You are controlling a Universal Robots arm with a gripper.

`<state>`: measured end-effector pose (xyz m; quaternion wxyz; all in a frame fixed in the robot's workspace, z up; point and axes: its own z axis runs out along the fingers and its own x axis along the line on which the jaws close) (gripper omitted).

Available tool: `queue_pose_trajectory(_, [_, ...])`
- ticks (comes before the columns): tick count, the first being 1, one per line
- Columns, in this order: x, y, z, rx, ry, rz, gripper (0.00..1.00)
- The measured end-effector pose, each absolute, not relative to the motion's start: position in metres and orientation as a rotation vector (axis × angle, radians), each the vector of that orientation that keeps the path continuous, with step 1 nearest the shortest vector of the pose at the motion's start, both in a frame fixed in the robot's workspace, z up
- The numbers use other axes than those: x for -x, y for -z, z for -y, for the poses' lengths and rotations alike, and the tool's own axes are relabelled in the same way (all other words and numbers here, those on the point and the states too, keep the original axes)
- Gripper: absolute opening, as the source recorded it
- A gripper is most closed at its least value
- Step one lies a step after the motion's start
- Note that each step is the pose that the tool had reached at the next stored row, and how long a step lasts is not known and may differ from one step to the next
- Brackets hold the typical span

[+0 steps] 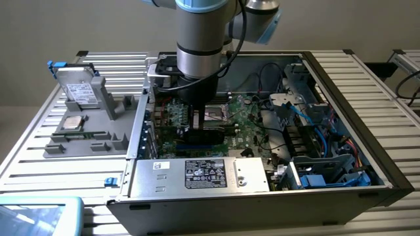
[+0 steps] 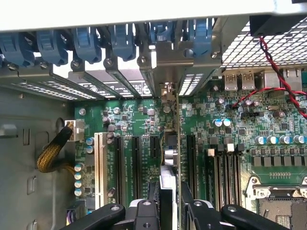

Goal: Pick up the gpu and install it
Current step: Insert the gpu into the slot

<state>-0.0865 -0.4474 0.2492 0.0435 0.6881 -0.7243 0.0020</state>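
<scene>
Gripper [image 2: 169, 192] is low inside the open computer case [image 1: 341, 196], above the motherboard [image 2: 129, 115]. Its jaws stand about half closed, and I see the gpu [image 2: 171, 148] clamped between the two black fingers [image 2: 154, 203], one on each face of the card. In the wrist view the card stands upright and I see it edge-on; it runs between the black expansion slots [image 2: 135, 163] toward the rear wall, where its silver bracket [image 2: 166, 92] comes near the blue slot clips [image 2: 120, 40]. Whether its lower edge already sits in a slot I cannot tell. In the exterior view the gpu [image 1: 204, 133] is a dark block under the gripper [image 1: 198, 120], just beside the processor socket [image 1: 213, 114]. Outside the case, at the exterior view's left, a grey tray [image 1: 98, 147] holds the hard drive [image 1: 80, 91] and the processor chip [image 1: 72, 123].
</scene>
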Motion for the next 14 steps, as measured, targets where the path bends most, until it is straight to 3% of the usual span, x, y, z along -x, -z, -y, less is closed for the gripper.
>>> queue_pose_trajectory(14, [0.0863,-0.2491,0.4491,-2.105,-0.007,2.215,0.28])
